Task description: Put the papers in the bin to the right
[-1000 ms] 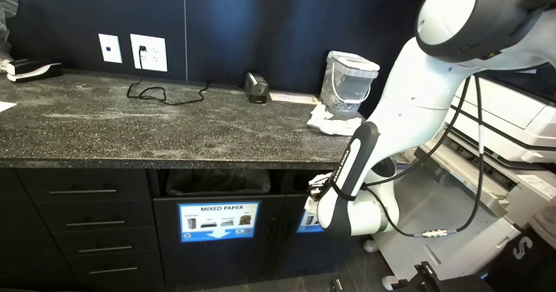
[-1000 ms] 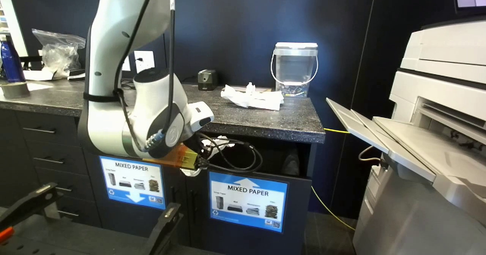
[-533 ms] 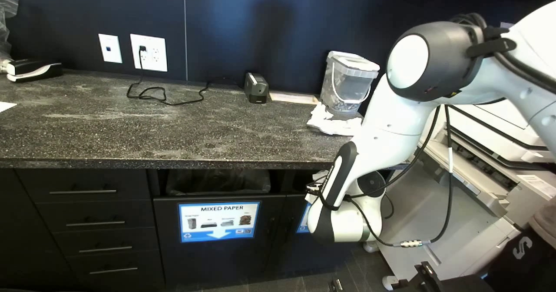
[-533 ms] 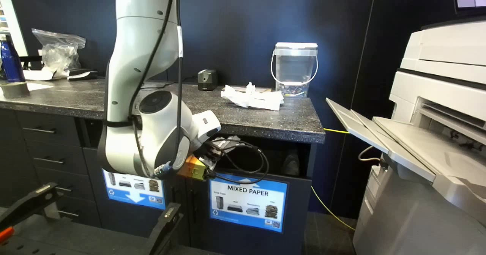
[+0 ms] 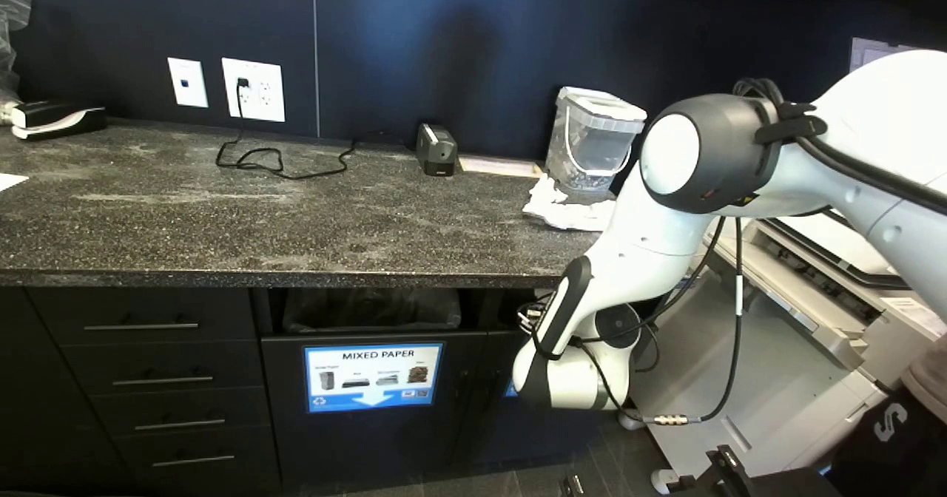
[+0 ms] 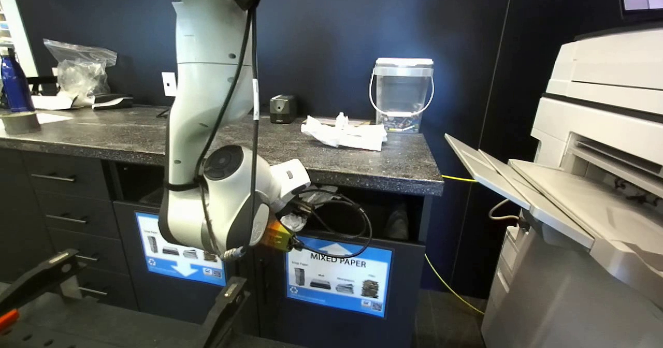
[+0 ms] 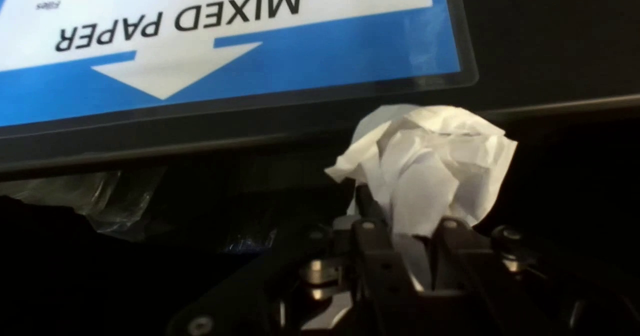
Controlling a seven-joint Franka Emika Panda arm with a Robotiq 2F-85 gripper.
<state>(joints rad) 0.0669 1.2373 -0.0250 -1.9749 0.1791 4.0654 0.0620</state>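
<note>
The wad (image 7: 435,166) of crumpled paper is caught in the gripper (image 7: 407,221), whose jaws stand nearly together with the paper pinched between them. The step in hand looks to be the drop: the gripper is at the mouth of the bin (image 6: 380,208), and the wad is not yet let go. The next move probably calls for reaching a little deeper past the bin's front edge, then spreading the jaws so that the wad falls inside; released too near that edge, it could catch there or tumble out in front.

The wad bulges out ahead of the gripper, wider than the gap that holds it. In the wrist view it overlaps the bin's front edge, so how far in it reaches cannot be told. A white scrap (image 7: 327,313) shows farther back along the gripper, perhaps part of the same sheet.

Below the gripper is the sign (image 6: 339,280). Above the gripper, in both exterior views, the other papers (image 6: 344,133) lie well apart from it on the counter (image 6: 404,161), near the tub (image 6: 404,89), and seem left for later.
</note>
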